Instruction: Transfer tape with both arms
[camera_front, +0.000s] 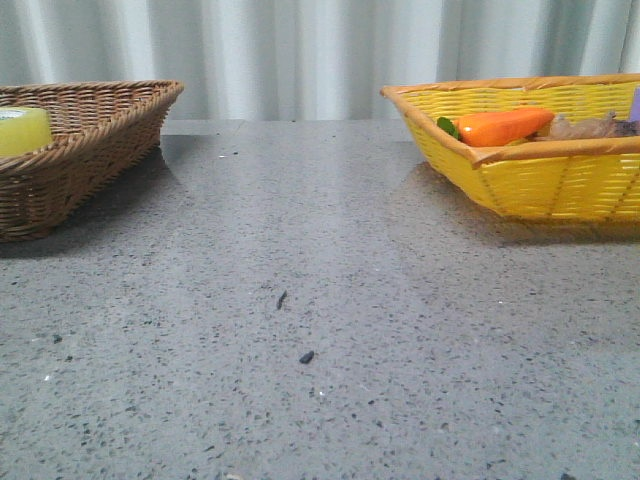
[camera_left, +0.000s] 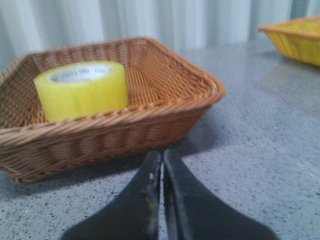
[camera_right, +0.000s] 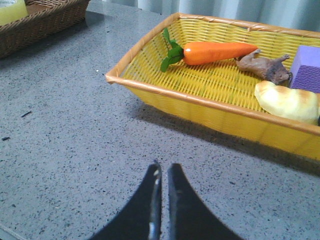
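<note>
The tape (camera_left: 82, 91), a wide yellow-green roll with a white printed core, lies in the brown wicker basket (camera_left: 165, 107). It shows at the far left of the front view (camera_front: 20, 130) and in a corner of the right wrist view (camera_right: 12, 10). My left gripper (camera_left: 161, 155) is shut and empty, low over the table just in front of the brown basket. My right gripper (camera_right: 163, 170) is shut and empty, over the table in front of the yellow basket (camera_right: 200, 102). Neither arm shows in the front view.
The yellow basket (camera_front: 540, 180) at the right holds an orange toy carrot (camera_right: 215, 52), a brown piece (camera_right: 265, 67), a purple block (camera_right: 307, 67) and a pale bread-like item (camera_right: 287, 102). The grey speckled table (camera_front: 320, 330) lies between the baskets. A curtain hangs behind.
</note>
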